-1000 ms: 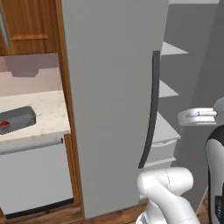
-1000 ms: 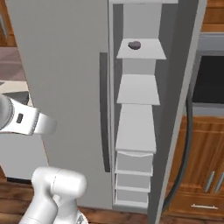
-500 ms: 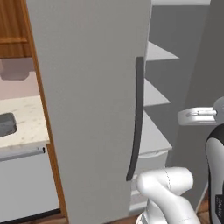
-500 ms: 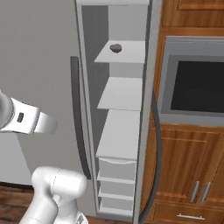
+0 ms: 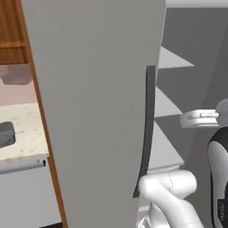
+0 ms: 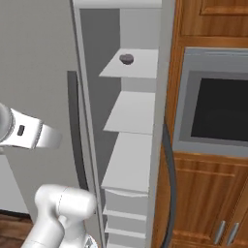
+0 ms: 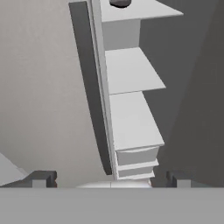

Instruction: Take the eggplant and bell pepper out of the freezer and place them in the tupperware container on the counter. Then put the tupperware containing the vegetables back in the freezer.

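The freezer stands open, its right door swung out beside the shut big grey door (image 5: 93, 102) with a long dark handle (image 5: 144, 133). Pale shelves (image 6: 131, 114) show inside. On the top shelf lies a small dark lump, the eggplant (image 6: 126, 58), which also sits at the upper edge of the hand view (image 7: 120, 2). My gripper (image 7: 109, 179) is open with nothing between its fingertips (image 7: 41, 178), and it looks along the shelves from well short of them. A corner of the dark grey tupperware container (image 5: 5, 133) rests on the beige counter (image 5: 24, 133) at far left. The bell pepper is out of view.
A built-in oven (image 6: 218, 111) with wooden cabinets (image 6: 203, 203) stands right of the freezer. A second dark curved handle (image 6: 168, 184) hangs beside the open compartment. Drawers (image 7: 135, 162) fill the freezer's bottom. A grey-fronted drawer (image 5: 22, 191) sits under the counter.
The whole picture has shifted: the base has moved right and closer to the freezer. The counter slid off to the left and the oven came into view. The gripper stays open.
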